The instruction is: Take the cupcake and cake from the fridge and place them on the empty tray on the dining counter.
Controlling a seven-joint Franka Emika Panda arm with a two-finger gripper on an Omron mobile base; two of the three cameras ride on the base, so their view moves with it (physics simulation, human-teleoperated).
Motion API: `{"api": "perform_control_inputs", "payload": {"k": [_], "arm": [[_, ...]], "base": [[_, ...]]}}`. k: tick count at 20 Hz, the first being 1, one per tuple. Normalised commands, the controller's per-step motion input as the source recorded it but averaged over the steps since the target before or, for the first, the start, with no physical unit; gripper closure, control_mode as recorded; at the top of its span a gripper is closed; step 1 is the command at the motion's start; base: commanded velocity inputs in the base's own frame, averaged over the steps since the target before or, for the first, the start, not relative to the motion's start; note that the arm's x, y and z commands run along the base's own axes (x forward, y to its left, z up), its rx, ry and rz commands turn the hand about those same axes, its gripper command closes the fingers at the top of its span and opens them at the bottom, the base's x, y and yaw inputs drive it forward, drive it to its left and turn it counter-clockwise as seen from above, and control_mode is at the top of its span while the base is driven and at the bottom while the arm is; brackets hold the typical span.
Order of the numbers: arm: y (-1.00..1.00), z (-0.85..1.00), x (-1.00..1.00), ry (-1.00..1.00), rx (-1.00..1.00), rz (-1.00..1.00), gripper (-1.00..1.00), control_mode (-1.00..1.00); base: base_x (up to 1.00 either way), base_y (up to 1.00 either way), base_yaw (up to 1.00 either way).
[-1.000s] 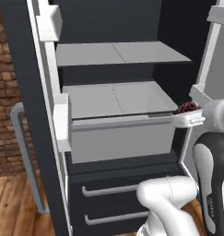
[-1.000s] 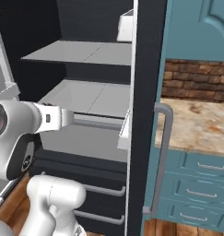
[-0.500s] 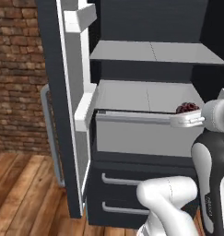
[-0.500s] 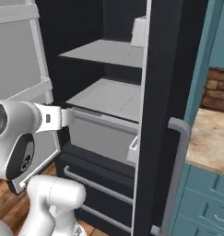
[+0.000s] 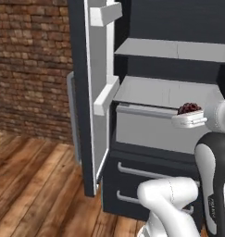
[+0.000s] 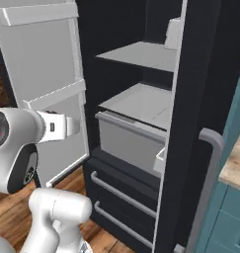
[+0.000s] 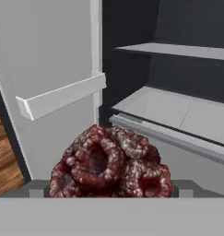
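Claw (image 7: 111,196) around one cake (image 7: 112,162)

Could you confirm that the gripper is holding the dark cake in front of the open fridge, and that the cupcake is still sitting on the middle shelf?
Not quite: the gripper does hold the cake before the open fridge, but the middle shelf is bare. The left base view shows no cupcake on it.

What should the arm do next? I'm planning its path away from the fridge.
Probably carry on backing away and turn toward the dining counter. The cake sits between the fingers of the hand, already outside the open fridge, whose grey shelves look bare. The tray isn't visible here.
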Motion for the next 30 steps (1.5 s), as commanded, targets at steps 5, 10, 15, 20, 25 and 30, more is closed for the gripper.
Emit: {"api": "perform_control_inputs", "payload": {"k": [5,10,15,20,25,30], "arm": [[0.00,0.00,0.00,0.00,0.00,0.00,1.00,1.00],[0.00,0.00,0.00,0.00,0.00,0.00,1.00,1.00],[0.00,0.00,0.00,0.00,0.00,0.00,1.00,1.00],[0.00,0.00,0.00,0.00,0.00,0.00,1.00,1.00],[0.00,0.00,0.00,0.00,0.00,0.00,1.00,1.00],[0.00,0.00,0.00,0.00,0.00,0.00,1.00,1.00]], "base": [[-0.28,0.06,0.56],[-0.38,0.00,0.63],[-0.34,0.00,0.63],[-0.11,0.04,0.62],[0.00,0.21,0.59],[0.25,0.37,0.53]]}}
